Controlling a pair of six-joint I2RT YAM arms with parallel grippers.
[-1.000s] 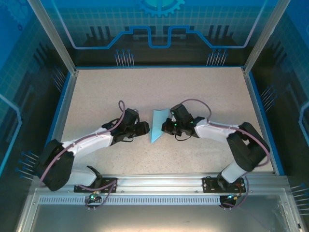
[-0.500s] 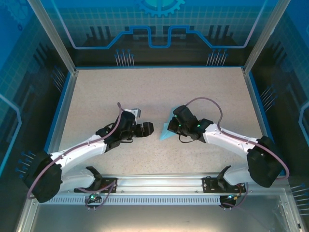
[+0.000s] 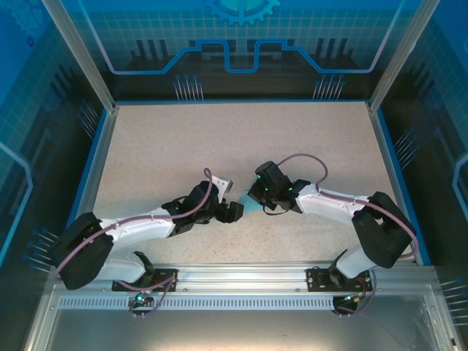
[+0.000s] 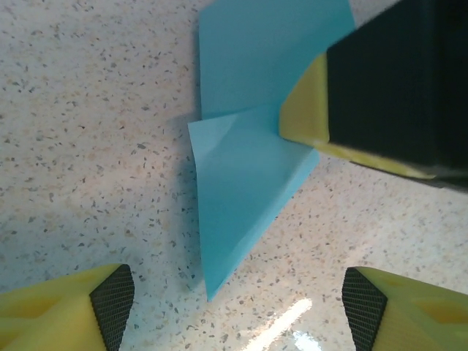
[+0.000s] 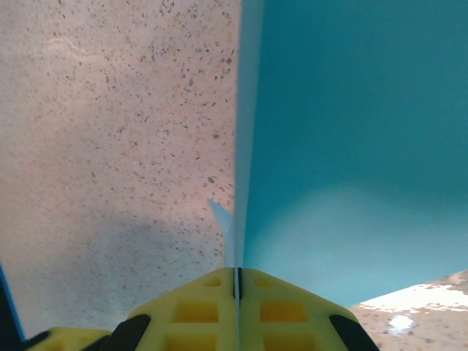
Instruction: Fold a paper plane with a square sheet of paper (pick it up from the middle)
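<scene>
The light blue paper [image 4: 241, 197] is folded into a pointed shape whose tip points toward the left wrist camera, with a flap creased across its upper part. My right gripper [image 5: 237, 272] is shut on its edge, and the sheet [image 5: 351, 146] rises from between the yellow fingers [image 5: 197, 307]. In the left wrist view that same yellow finger [image 4: 306, 110] presses the paper from the right. My left gripper [image 4: 238, 311] is open, its pads [image 4: 113, 303] wide apart on either side of the tip and not touching it. From above, a sliver of paper [image 3: 247, 209] shows between the left gripper [image 3: 234, 210] and the right gripper [image 3: 254, 196].
The speckled beige tabletop [image 3: 219, 139] stretches behind and to both sides of the grippers. A blue rim [image 3: 95, 168] and metal posts frame it. The arm bases sit on the rail [image 3: 241, 278] at the near edge.
My left arm has swung right, up to the paper's tip, and its jaws have opened wider. The right gripper stayed shut on the paper and shifted it slightly.
</scene>
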